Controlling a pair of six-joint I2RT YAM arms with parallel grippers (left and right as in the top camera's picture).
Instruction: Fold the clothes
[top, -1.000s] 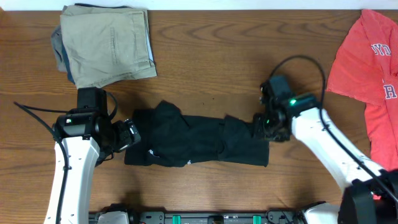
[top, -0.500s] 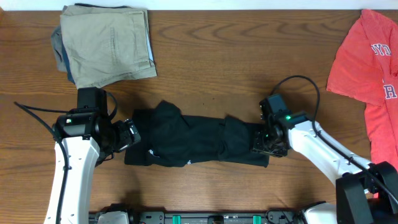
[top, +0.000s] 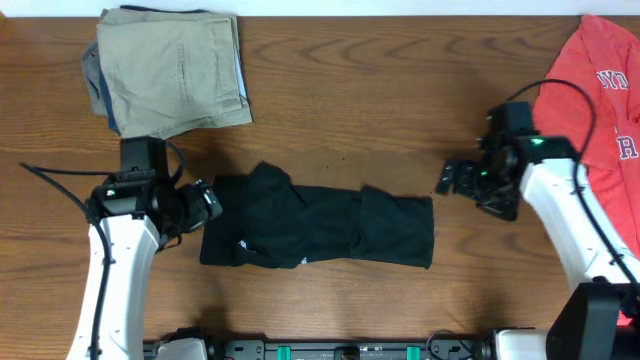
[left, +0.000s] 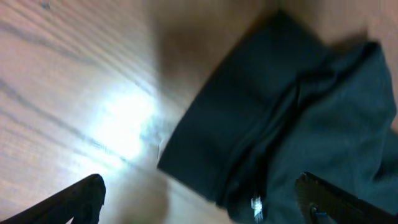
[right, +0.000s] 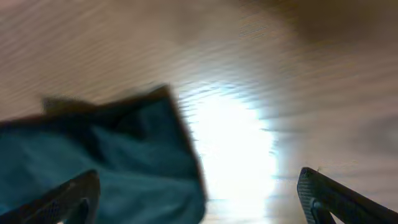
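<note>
The right gripper (top: 452, 180) has released the black garment (top: 320, 232) and backed off toward 3 o'clock, wide open and empty; the garment lies mid-table, the left gripper (top: 205, 200) equally open at its 9 o'clock edge, so this fold seems finished.

Bare tabletop (top: 350, 110) runs across the middle and back, between the folded khaki pile (top: 175, 75) in the far left corner and the red tee (top: 590, 110) draped along the right edge. We find the black garment (top: 318, 232) lying across the near centre. The left pincer (top: 208, 200), jaws spread, sits just beside its left end. The right pincer (top: 448, 180), jaws spread, stands apart from its right end with open wood between, and the red tee is close behind its arm. The near strip in front of the garment is open wood.
</note>
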